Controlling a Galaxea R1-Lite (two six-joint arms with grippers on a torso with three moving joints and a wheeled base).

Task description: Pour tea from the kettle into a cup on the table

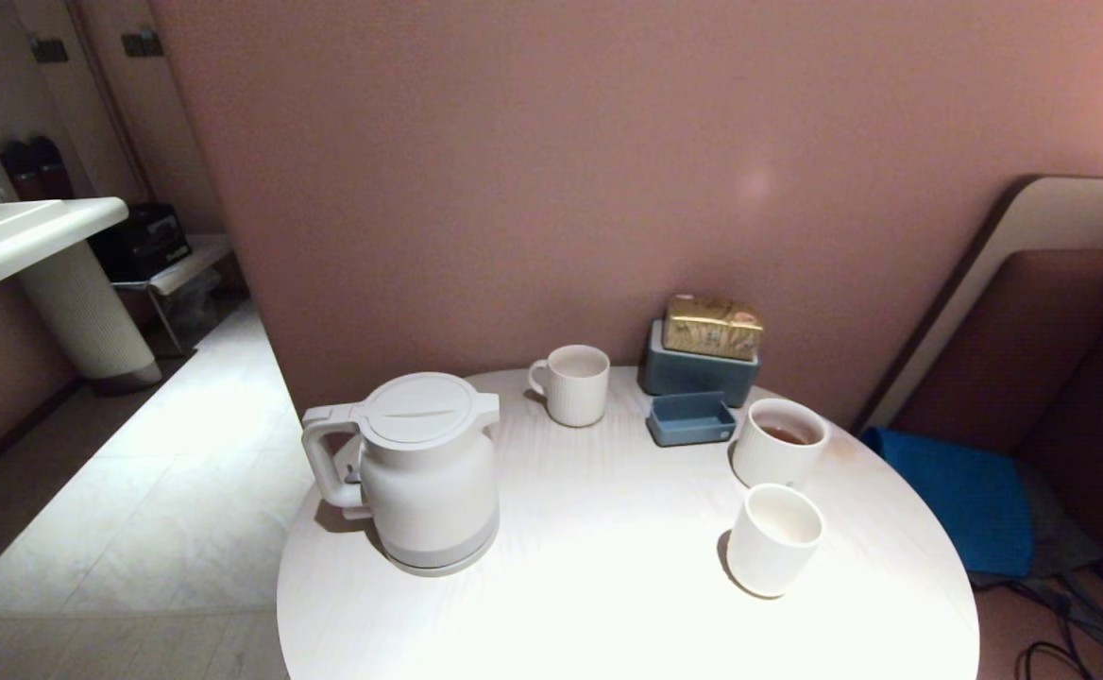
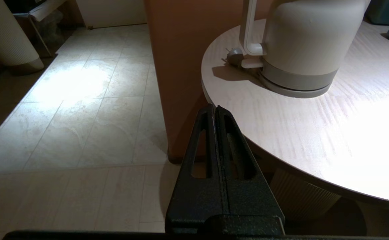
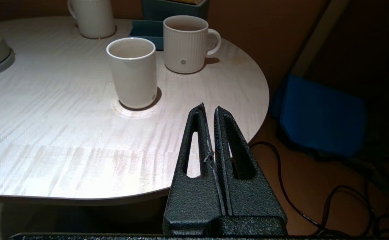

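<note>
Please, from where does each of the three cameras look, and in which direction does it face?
Head view: high on the robot, looking forward and down at the table with kettle, cup and wall behind; no arm shows.
Left wrist view: behind the shut left end effector, above the table edge, facing the kettle's foot and the floor.
Right wrist view: behind the shut right end effector, facing the cup and two mugs.
Shared: the kettle and table appear in all three; the cup in head and right wrist views.
</note>
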